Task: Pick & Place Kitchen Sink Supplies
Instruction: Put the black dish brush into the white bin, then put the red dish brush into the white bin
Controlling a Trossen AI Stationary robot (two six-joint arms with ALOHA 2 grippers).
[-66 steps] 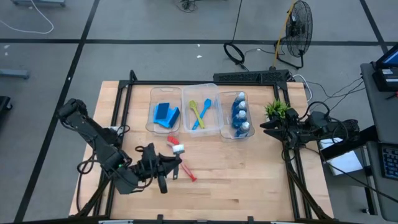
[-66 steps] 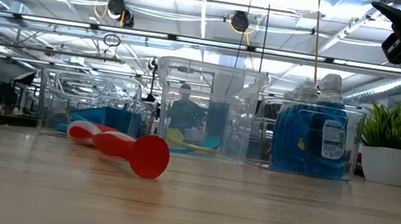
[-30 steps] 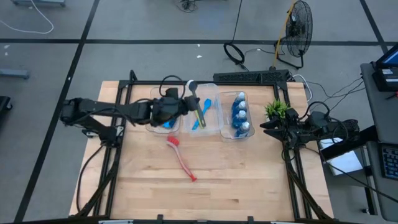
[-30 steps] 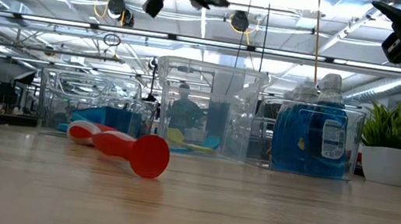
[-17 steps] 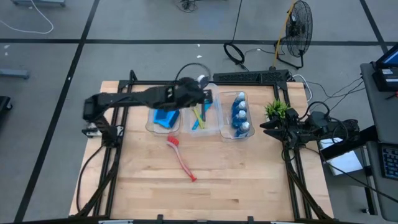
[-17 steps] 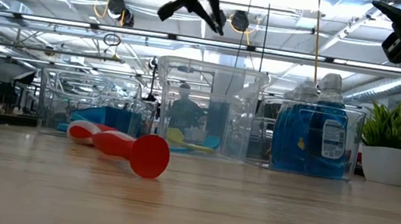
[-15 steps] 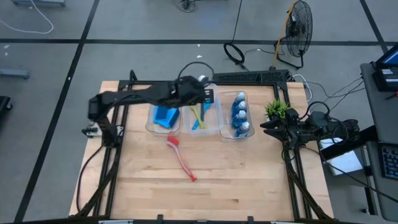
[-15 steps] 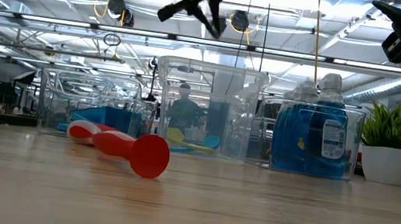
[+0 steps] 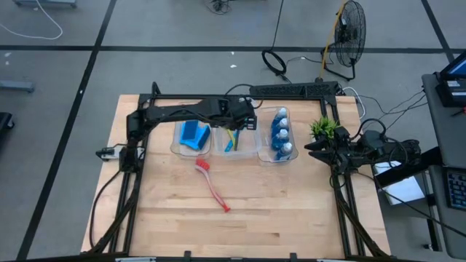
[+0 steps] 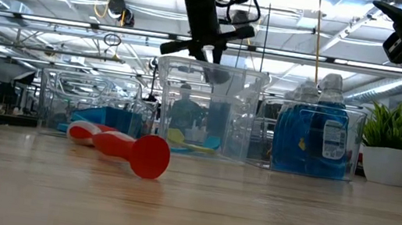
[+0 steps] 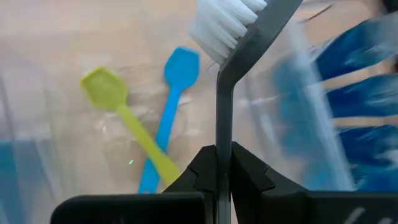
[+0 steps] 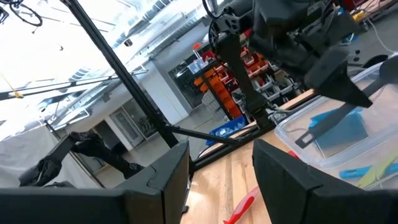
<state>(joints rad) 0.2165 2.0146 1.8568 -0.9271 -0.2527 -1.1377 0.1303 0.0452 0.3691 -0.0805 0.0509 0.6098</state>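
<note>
Clenched on the thin handle of a dark grey dish brush [image 11: 231, 74], the left hand [image 9: 245, 118] is held over the middle clear bin [image 9: 248, 149] at the far side of the bench [image 9: 291, 211], apparently so that the brush can be lowered in among other utensils. Inside that bin a yellow-green spoon [image 11: 127, 124] and a light blue spoon [image 11: 166, 112] are already laid, crossing each other. The held brush is gripped low on its handle, so that its long axis runs crosswise to the fingers, with the white bristle head [image 11: 219, 23] at the far end; in the low view it is seen tilted just above the bin's rim. To the left, the blue sponges [image 9: 194, 135] are kept in their own bin, and to the right the blue-and-white bottles [image 9: 282, 135] in another, so sorting by kind is suggested. A red brush [image 9: 212, 185] is left lying on the open bench nearer the front, its head toward the bins and its handle running near and rightward. The right hand [image 9: 312, 148] is parked beside the potted plant [image 9: 325, 127], fingers apart and holding nothing.
</note>
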